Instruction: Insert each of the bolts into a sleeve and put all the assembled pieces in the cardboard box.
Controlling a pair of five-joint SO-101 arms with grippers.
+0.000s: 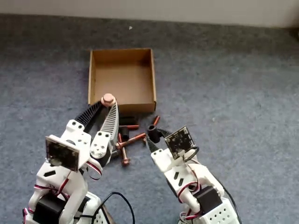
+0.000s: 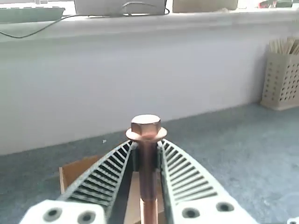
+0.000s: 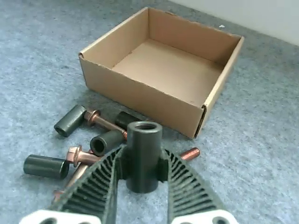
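Grey table (image 1: 243,84), box (image 1: 122,106) empty | left fingers (image 2: 184,175) pinch bolt (image 2: 146,135), head outward, raised near box front; right fingers (image 3: 187,184) pinch sleeve (image 3: 143,156), bore exposed, likely readying insertion | loose bolts (image 3: 100,120), sleeves (image 3: 70,120) lie just before box

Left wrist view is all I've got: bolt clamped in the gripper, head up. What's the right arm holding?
Observer: The right gripper is shut on a dark sleeve, upright with its bore facing up.
Operator: Anything in the box?
Observer: No, the cardboard box is empty.
Operator: Parts to go?
Observer: Several loose sleeves and bolts lie on the carpet in front of the box.
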